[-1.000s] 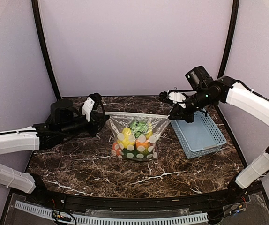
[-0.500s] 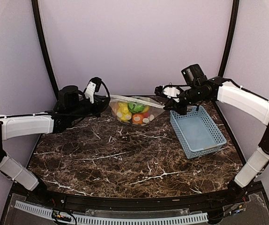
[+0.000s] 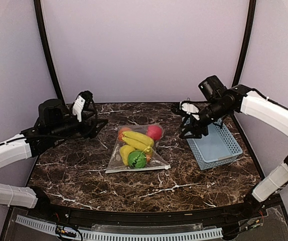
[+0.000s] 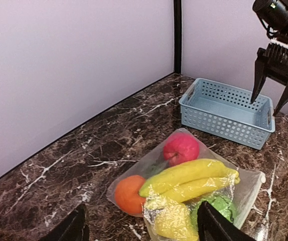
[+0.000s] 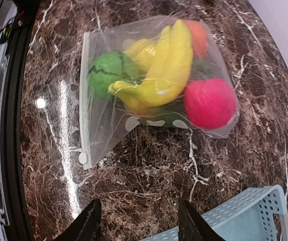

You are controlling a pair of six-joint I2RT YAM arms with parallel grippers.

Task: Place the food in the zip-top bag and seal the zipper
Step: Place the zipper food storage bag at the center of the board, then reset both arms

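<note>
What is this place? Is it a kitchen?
Probably not a kitchen, more likely a robot test booth: plain purple walls close around one marble-look table, a left arm and right arm stand at its sides, and the food in the zip-top bag looks like toys.

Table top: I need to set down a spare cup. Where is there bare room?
The table is bare between the zip-top bag and its near edge, and left of the bag. Crowded at right, where the basket stands.

Layout: zip-top bag (image 3: 115, 162) flat at middle of tabletop (image 3: 74, 175); food (image 3: 138, 141) inside it; zipper (image 3: 139, 169) along its near edge. Basket (image 3: 220, 158) right of bag, apart from it, further back
</note>
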